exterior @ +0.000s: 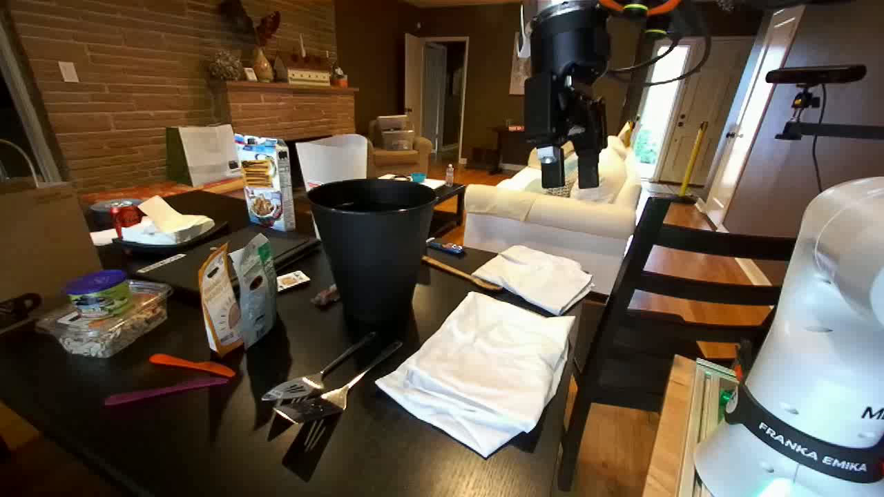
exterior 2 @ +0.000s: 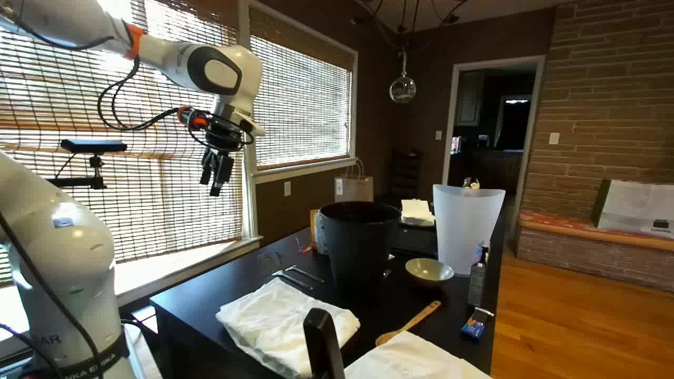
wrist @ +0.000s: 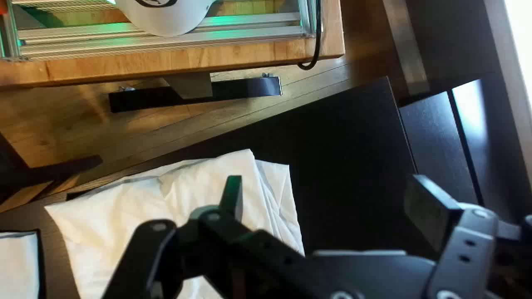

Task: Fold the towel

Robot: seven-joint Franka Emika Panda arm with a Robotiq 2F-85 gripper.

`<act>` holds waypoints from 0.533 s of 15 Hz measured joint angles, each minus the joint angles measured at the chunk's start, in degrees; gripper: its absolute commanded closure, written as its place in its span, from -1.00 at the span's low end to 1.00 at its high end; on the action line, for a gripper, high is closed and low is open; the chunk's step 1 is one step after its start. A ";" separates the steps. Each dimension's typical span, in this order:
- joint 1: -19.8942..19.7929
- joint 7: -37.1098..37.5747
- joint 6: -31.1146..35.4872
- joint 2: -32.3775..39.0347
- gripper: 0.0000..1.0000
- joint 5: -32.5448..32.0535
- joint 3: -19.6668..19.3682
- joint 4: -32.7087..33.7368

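Claw [exterior: 570,175] w/ jaws wide apart holds nothing; towel [exterior: 483,373] lies well below, in wrist cam behind one jaw only.

Backlit blinds [exterior 2: 300,110] hang beside a brown wall [exterior 2: 425,108].

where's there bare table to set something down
The black table has a wide bare patch bordered by the towel, metal utensils and purple utensil; a smaller one between wooden spoon and blue packet. It's crowded around the black bucket, with pouches close by.
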 measured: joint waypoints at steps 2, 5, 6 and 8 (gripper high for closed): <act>0.00 0.00 0.00 0.00 -1.00 0.00 0.00 0.00; 0.00 0.00 0.01 0.00 -1.00 0.00 0.00 0.00; -0.13 -0.01 0.01 0.00 -1.00 0.00 0.09 0.00; -0.36 -0.12 0.19 0.50 -1.00 -0.19 0.62 -0.25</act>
